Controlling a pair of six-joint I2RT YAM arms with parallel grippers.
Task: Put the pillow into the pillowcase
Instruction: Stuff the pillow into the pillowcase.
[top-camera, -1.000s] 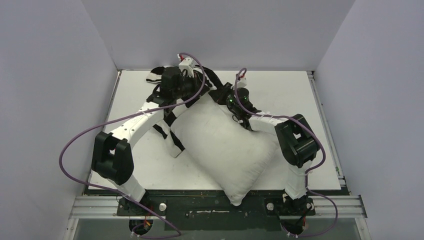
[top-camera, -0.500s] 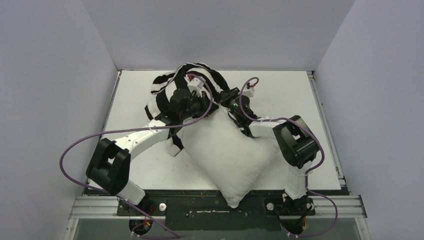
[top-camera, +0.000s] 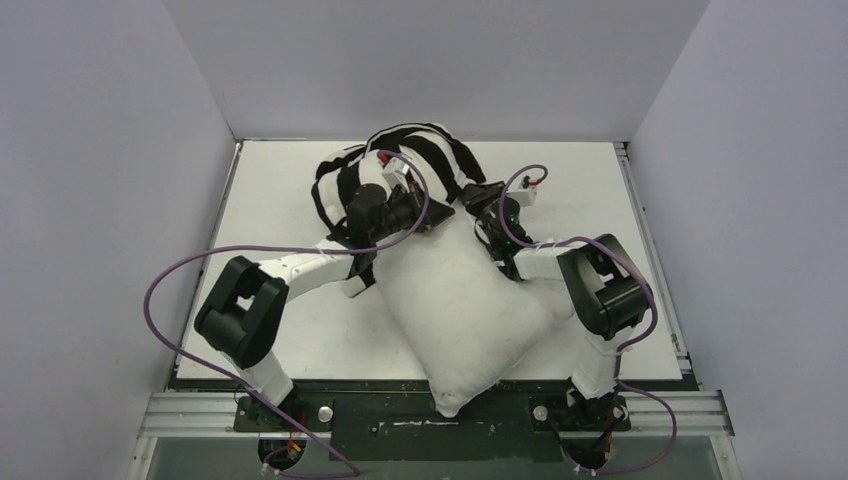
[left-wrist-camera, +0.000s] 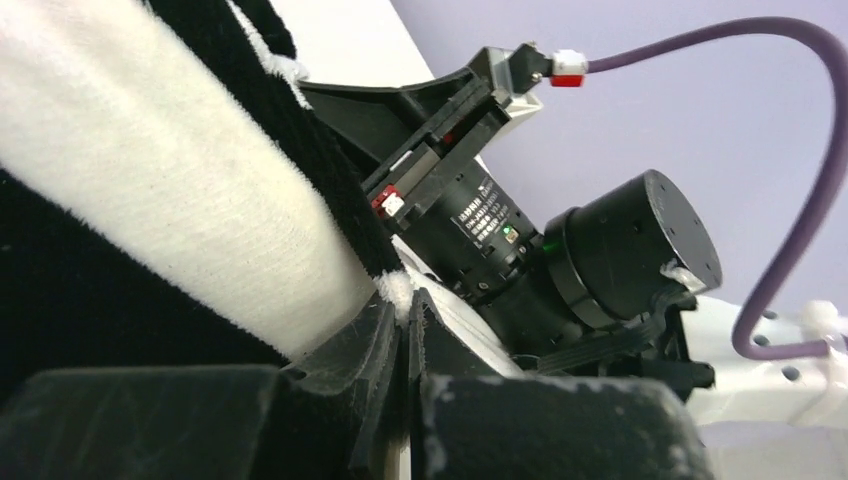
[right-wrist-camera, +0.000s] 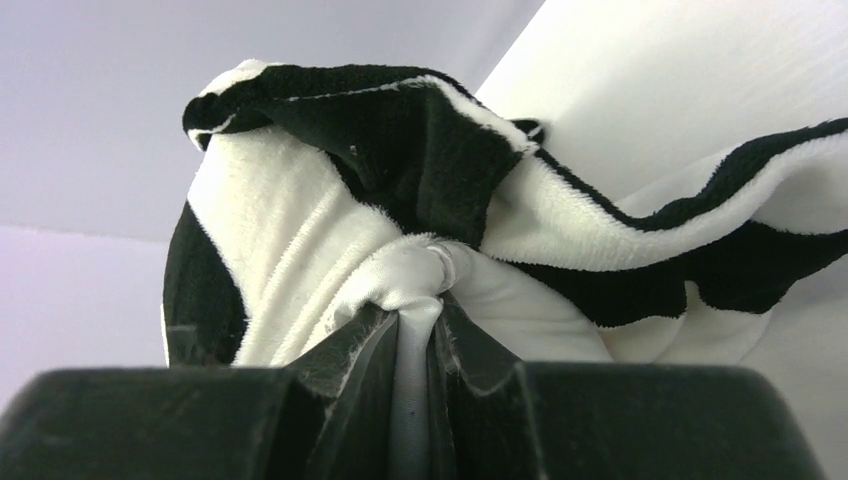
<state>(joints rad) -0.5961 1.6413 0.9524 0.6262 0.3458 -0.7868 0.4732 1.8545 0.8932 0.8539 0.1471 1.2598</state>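
Note:
The white pillow lies slantwise across the table, one corner over the near edge. The black-and-white striped pillowcase arches in a bunch over the pillow's far end. My left gripper is at the pillowcase's near right side. In the left wrist view it is shut on a fuzzy edge of the pillowcase. My right gripper is close beside it on the right. In the right wrist view it is shut on a pinched white fold of the pillowcase. The pillow's far end is hidden under the cloth and grippers.
The white table is boxed in by grey walls on the left, back and right. Purple cables loop off both arms, one wide to the left. The right wrist's camera sits very close to my left gripper.
Both grippers have carried the pillowcase to the right, so it now arches open at the pillow's far end. The left arm's elbow swung right. The pillow turned a little, its near corner going left.

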